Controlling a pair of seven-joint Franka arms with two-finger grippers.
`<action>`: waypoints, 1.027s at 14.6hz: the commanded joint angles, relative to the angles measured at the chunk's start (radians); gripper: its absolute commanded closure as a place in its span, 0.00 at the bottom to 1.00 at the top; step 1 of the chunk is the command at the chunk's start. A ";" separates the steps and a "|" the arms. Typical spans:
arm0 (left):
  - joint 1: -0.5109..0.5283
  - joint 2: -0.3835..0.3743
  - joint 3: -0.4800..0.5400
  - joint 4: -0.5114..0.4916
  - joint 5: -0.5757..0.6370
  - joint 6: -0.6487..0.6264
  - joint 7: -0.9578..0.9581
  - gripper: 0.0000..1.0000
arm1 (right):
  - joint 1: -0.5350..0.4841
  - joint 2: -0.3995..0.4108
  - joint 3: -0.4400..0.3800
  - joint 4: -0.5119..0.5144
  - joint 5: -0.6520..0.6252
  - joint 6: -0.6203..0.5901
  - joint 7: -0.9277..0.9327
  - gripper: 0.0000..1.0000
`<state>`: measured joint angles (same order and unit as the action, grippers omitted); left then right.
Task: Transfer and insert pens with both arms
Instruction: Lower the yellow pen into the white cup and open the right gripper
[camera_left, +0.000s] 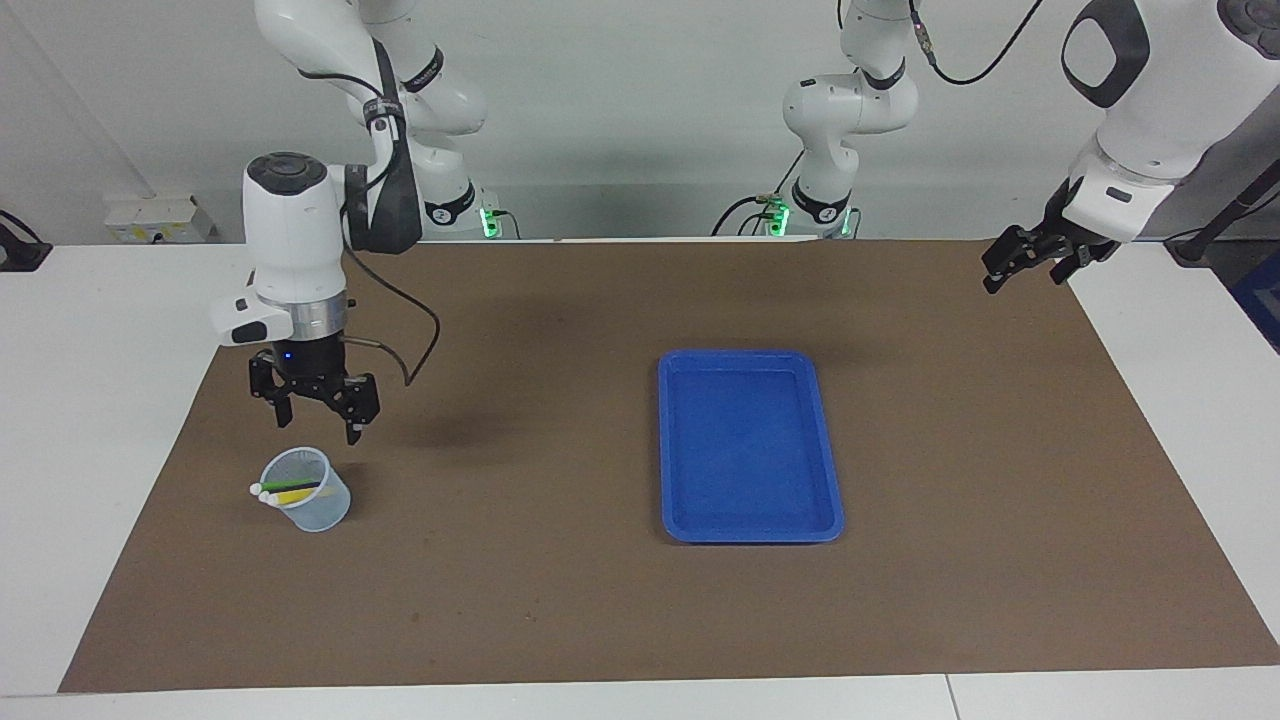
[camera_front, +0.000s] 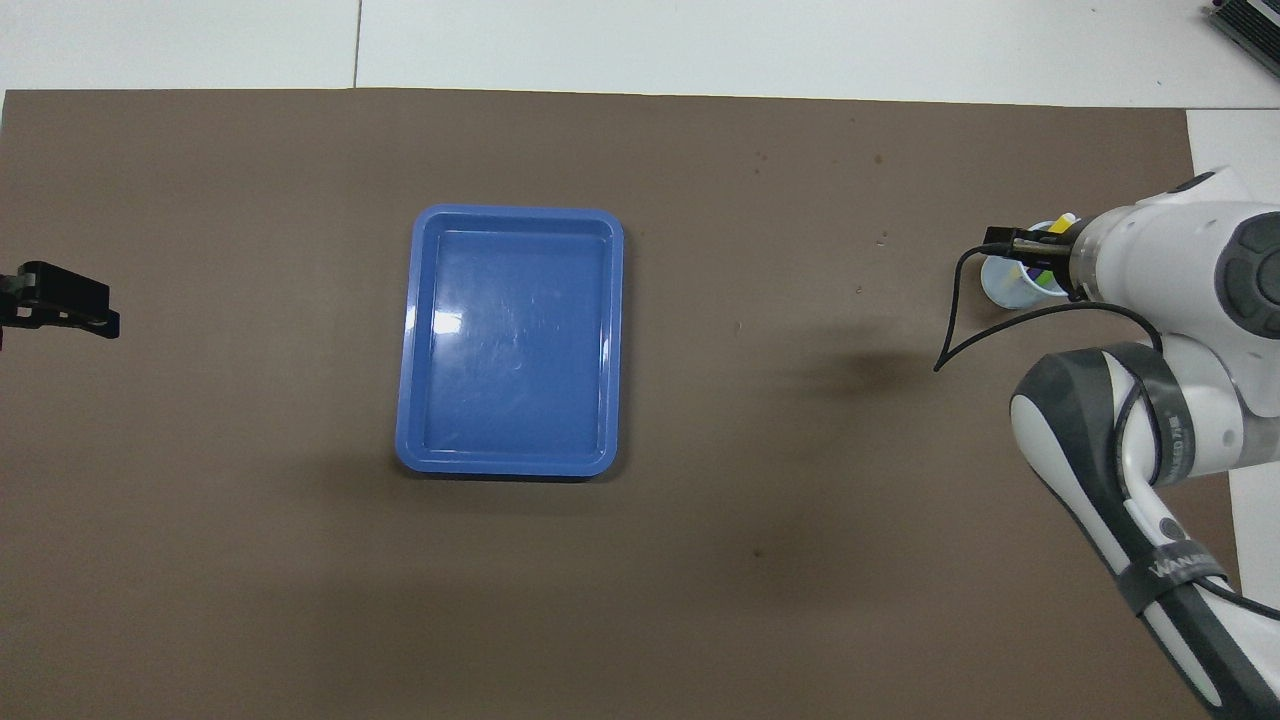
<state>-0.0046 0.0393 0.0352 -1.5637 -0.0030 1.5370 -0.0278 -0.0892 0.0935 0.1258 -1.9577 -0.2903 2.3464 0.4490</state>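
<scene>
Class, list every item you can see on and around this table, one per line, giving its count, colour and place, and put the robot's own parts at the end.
pens: green and yellow ones show, a purple tint is just visible from overhead, whitish ends; lying tilted in the cup, ends sticking out over its rim.
cup: one, clear bluish; on the mat at the right arm's end of the table.
tray: one, blue; on the mat near the middle, nothing in it.
mat: one, brown; covers most of the white table.
right gripper: one, black; open, hanging just over the cup, not touching the pens.
left gripper: one, black; raised over the mat's edge at the left arm's end, waiting.
</scene>
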 joint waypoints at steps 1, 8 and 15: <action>-0.003 -0.001 0.009 0.007 -0.028 -0.005 0.019 0.00 | 0.031 -0.041 0.003 0.025 0.051 -0.110 -0.004 0.01; 0.003 -0.005 0.011 0.008 -0.026 -0.003 0.019 0.00 | 0.045 -0.113 0.015 0.124 0.168 -0.386 -0.082 0.00; 0.005 -0.015 0.011 0.002 -0.026 0.009 0.017 0.00 | 0.042 -0.113 0.015 0.312 0.244 -0.723 -0.199 0.00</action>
<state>-0.0039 0.0347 0.0414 -1.5626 -0.0164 1.5392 -0.0260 -0.0363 -0.0282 0.1375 -1.7042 -0.0751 1.6959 0.3070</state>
